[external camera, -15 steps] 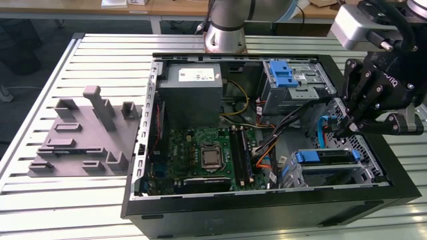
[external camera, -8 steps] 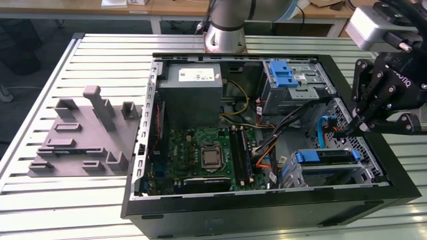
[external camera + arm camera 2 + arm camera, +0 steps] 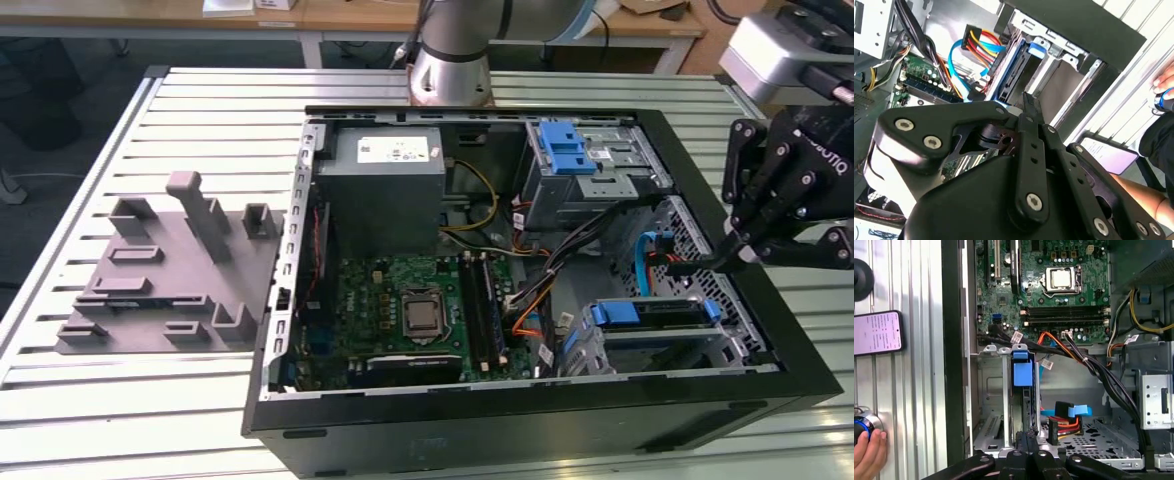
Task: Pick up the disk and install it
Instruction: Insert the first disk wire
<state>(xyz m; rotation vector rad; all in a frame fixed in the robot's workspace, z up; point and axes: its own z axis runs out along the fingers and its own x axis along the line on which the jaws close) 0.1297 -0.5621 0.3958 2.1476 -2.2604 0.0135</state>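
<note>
1. Writing you can see: a small white sticker sits on the big grey metal box (image 3: pixel 380 170) inside the open black computer case (image 3: pixel 534 425), and white tags hang on some cables. The print is too small to make out. A dark phone with a lit screen (image 3: pixel 876 332) lies on the slatted metal desk (image 3: pixel 200 400) just beside the case wall.
2. Your black hand (image 3: pixel 727 262) hangs over the case wall nearest the desk edge on the exterior view's right. In both wrist views its fingers (image 3: pixel 1029 437) are clenched tip to tip, with nothing visible between them.
3. The silver hard drive in its blue plastic bracket (image 3: pixel 647 312) stands on edge in the silver drive bay at the case corner below the hand. The blue tab (image 3: pixel 1021 375) faces the green motherboard (image 3: pixel 400 310).
4. In the second wrist view the fingertips (image 3: pixel 1029 102) sit just beside the drive's bracketed end (image 3: pixel 1011 75). You cannot tell whether they touch it.
5. A person's hand (image 3: pixel 869 452) rests on the desk by a blue-ringed knob, near the phone.
</note>
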